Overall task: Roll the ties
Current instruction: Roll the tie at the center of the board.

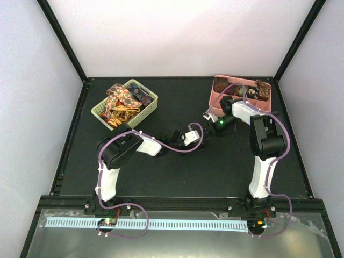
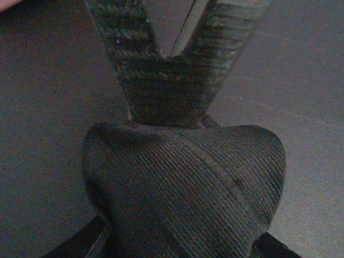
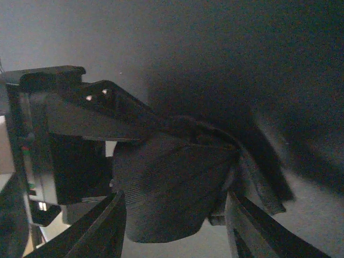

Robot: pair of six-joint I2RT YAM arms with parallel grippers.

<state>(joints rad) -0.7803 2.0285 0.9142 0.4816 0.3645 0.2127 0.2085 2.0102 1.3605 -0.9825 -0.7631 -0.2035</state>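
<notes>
Thing in hand: the dark tie [image 2: 183, 183], black with a fine ribbed weave, bunched into a soft wad where the two arms meet, just off the middle of the worktop [image 1: 161, 177] toward 3 o'clock
Loose ends: two flat strips of it leave the wad toward 12 o'clock in the left wrist view and spread into a V
Left jaws: clamped on the dark tie, with the wad bulging out between the two fingers at 6 o'clock in the left wrist view
Right jaws: apart, with a finger [image 3: 102, 231] on each side of the same wad [image 3: 172, 188]; a gap shows at the 4 o'clock finger, so they do not pinch it
Height: I cannot tell whether the wad rests on the worktop or hangs just above it
Other ties: loose ties [image 1: 123, 99] heaped in the green basket [image 1: 141, 112] at 10 o'clock; rolled ties [image 1: 262, 88] in the pink tray [image 1: 212, 102] at 1 o'clock
Weight and stiffness: probably very light and quite limp; it likely holds no shape of its own and sags wherever nothing supports it
Surface: the ribs should give the fingers some bite, though layers of fabric may slide over one another
Risk: the turns look loose and would probably spring open if pressure comes off the wad
Where to hold: across the full thickness of the wad, near its core, so that every layer is pinched; a grip on a trailing strip would likely just pull the roll apart
</notes>
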